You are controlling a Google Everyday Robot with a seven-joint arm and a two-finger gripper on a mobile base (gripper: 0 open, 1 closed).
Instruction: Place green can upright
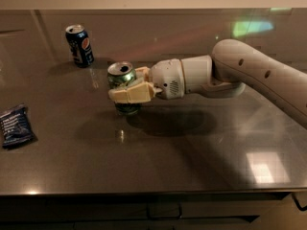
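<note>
The green can [121, 78] stands nearly upright in the left middle of the dark table [192, 152], its silver top with the opening showing. My gripper [128, 90] reaches in from the right and is shut on the can, its cream fingers [130, 94] wrapped across the can's body. The can's base is at or just above the table surface; I cannot tell whether it touches. The white arm stretches away to the right edge of the view.
A dark blue Pepsi can [79, 45] stands upright at the back left. A dark blue snack packet [15, 126] lies flat near the left edge. The table's front edge runs along the bottom of the view.
</note>
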